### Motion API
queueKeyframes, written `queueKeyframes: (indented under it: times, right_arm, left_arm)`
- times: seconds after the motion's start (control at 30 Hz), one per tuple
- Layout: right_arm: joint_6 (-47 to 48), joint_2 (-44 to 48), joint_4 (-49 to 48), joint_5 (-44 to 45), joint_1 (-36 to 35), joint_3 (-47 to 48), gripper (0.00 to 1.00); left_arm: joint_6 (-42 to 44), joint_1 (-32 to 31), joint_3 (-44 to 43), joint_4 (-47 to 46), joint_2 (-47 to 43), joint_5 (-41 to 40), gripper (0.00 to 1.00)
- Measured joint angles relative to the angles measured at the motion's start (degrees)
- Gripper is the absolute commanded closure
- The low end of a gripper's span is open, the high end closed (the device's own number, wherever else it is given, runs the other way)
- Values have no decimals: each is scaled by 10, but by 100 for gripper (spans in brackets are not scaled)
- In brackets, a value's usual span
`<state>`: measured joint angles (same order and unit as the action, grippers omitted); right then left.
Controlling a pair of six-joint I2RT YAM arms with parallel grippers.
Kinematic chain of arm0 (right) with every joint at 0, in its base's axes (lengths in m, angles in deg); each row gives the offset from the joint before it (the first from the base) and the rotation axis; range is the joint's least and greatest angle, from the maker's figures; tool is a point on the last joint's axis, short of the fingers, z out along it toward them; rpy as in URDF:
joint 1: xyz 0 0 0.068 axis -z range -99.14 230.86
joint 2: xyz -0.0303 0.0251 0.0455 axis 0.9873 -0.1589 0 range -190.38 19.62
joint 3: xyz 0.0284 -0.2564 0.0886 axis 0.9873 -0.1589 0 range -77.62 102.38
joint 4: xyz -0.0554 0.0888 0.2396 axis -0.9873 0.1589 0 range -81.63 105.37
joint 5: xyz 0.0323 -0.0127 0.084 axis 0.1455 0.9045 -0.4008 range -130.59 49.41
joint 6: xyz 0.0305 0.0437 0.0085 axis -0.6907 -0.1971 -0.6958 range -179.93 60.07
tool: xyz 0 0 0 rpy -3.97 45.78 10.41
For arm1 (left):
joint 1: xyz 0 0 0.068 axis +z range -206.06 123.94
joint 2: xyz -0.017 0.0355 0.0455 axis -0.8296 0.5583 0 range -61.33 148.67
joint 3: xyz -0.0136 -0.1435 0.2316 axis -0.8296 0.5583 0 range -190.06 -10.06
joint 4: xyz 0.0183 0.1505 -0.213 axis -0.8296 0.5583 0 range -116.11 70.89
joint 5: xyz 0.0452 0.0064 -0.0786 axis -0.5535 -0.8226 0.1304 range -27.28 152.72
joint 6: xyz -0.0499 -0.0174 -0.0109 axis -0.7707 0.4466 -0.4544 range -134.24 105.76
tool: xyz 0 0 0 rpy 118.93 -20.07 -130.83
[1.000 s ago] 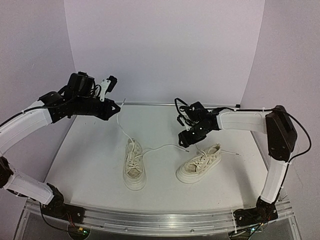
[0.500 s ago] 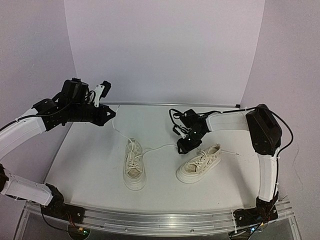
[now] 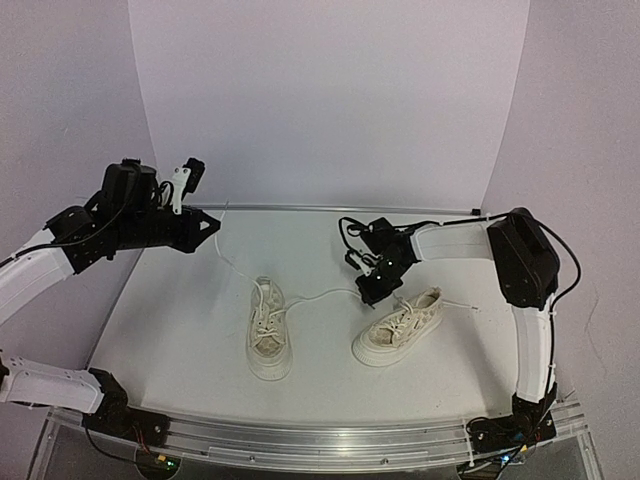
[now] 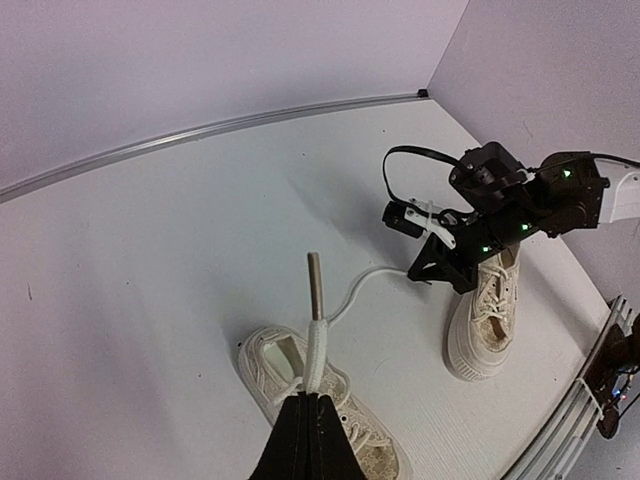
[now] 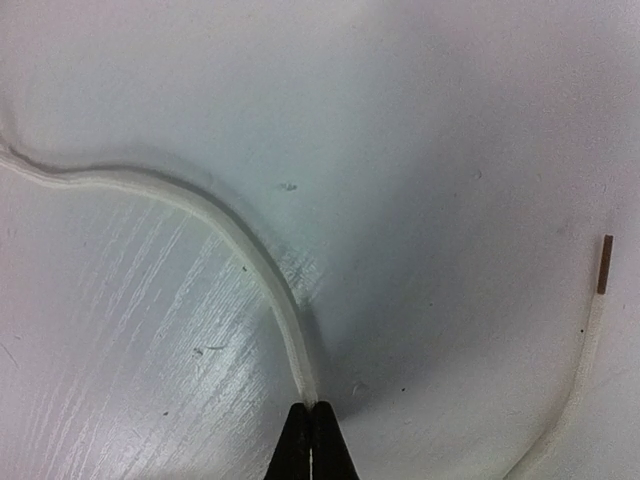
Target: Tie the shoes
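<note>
Left claw (image 4: 310,398) clamped on one lace (image 4: 317,345) near its tip, right claw (image 5: 308,408) pinching the other lace (image 5: 262,270). Laces thin, limp, likely slippery; grab close to ends.

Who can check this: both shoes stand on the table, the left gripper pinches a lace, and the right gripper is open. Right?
No: the right gripper is shut on a lace, as the right wrist view shows. The rest holds: the shoes stand on the table and the left gripper pinches another lace.
</note>
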<state>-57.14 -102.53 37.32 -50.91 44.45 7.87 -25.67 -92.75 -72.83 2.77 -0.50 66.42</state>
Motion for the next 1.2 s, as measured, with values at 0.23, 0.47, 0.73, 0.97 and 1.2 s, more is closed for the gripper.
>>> queueKeyframes:
  times: [0.23, 0.47, 0.73, 0.97, 1.2]
  right_arm:
    - [-19, 92, 29, -52, 0, -24, 100]
    - [-51, 234, -3, -167, -34, 18, 100]
    - [-78, 139, -39, -237, -142, 182, 100]
    - [-133, -21, -59, -274, -202, 339, 100]
    - [-207, -166, -101, -297, -235, 493, 100]
  left_arm:
    - [-6, 0, 53, -14, -40, 24, 100]
    - [-2, 0, 104, -24, -149, 81, 100]
    - [4, 0, 142, -37, -214, 179, 100]
    - [18, 0, 150, -44, -268, 267, 100]
    - [35, 0, 151, -48, -285, 309, 100]
